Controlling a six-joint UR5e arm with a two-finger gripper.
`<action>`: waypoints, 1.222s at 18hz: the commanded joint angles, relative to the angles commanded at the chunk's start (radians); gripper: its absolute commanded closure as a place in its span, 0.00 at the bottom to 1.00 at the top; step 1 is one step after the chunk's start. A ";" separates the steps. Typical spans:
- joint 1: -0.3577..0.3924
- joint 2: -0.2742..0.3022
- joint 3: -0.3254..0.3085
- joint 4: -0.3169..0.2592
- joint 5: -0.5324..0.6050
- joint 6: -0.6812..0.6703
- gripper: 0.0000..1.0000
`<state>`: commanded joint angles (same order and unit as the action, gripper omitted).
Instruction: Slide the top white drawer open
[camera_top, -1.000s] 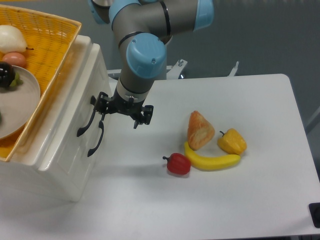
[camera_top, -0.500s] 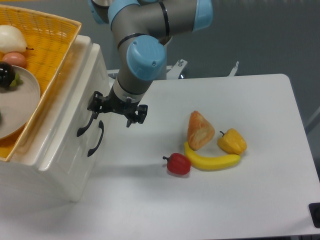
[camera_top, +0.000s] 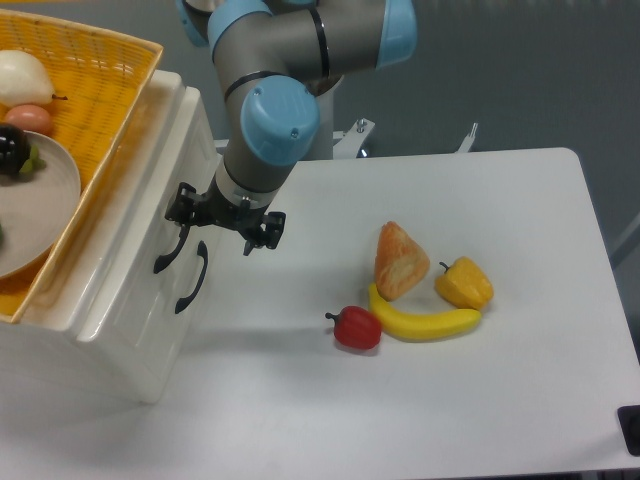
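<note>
- At the cabinet's front face, the gripper hangs with its jaws spread wide, gripping nothing; one finger sits at the upper handle.
- Two black handles count out here: the top white drawer just left of the gripper, the lower white drawer just below it.
- The top drawer looks closed, its front facing right toward the table, its handle running roughly up-down.
- Right of the gripper: one bread piece, one banana, one yellow pepper, one red pepper.

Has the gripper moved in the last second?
Yes. The gripper has shifted left toward the cabinet, nearer the top white drawer handle.
</note>
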<state>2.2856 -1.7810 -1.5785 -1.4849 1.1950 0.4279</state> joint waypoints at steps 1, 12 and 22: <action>0.000 0.000 0.000 0.000 0.000 0.009 0.00; -0.008 0.002 -0.006 0.002 0.015 0.025 0.00; -0.011 -0.003 -0.012 0.002 0.015 0.025 0.00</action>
<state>2.2749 -1.7840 -1.5907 -1.4834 1.2103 0.4525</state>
